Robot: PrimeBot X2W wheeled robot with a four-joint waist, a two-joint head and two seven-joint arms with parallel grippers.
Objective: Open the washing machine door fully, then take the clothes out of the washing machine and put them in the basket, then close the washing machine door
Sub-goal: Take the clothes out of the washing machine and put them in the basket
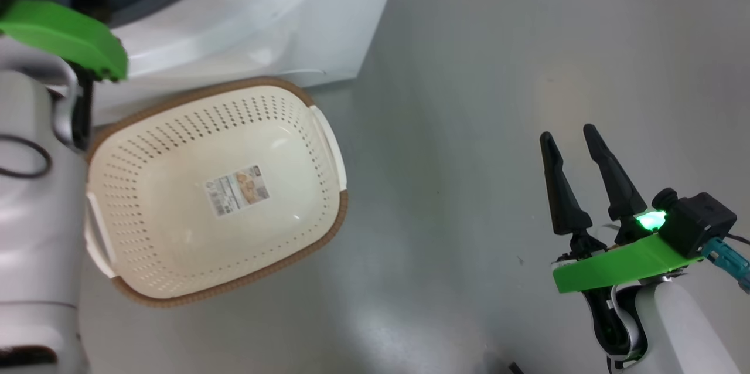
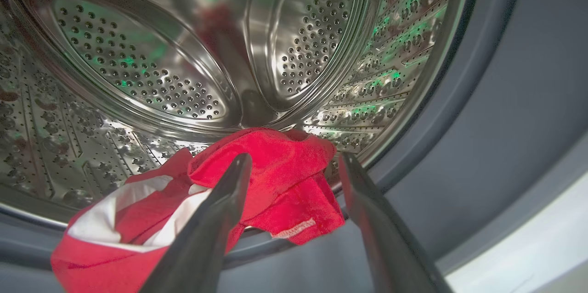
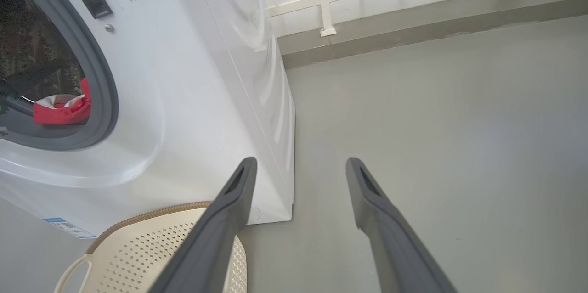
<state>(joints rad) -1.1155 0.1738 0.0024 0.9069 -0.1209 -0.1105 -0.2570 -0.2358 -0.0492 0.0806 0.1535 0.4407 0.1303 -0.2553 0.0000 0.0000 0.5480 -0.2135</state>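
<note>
left wrist view, left gripper (image 2: 295, 159): reached into the mouth of the washing machine (image 3: 183, 77), fingers spread; contact with fabric cannot be told.
clothes (image 2: 285, 183): red and white heap on the lip of the drum (image 2: 138, 68), spilling over the grey ring (image 2: 482, 123), long axis along that lip.
right gripper (image 1: 567, 132): fingers apart, over the floor (image 1: 469, 69).
basket (image 1: 146, 145): mouth up, just beside the machine's front.
room: open floor between basket and right gripper.

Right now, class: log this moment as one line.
left gripper: open, at red-and-white fabric clothes, steel drum mouth | right gripper: open, above grey floor | cream-white perforated plastic basket: empty
</note>
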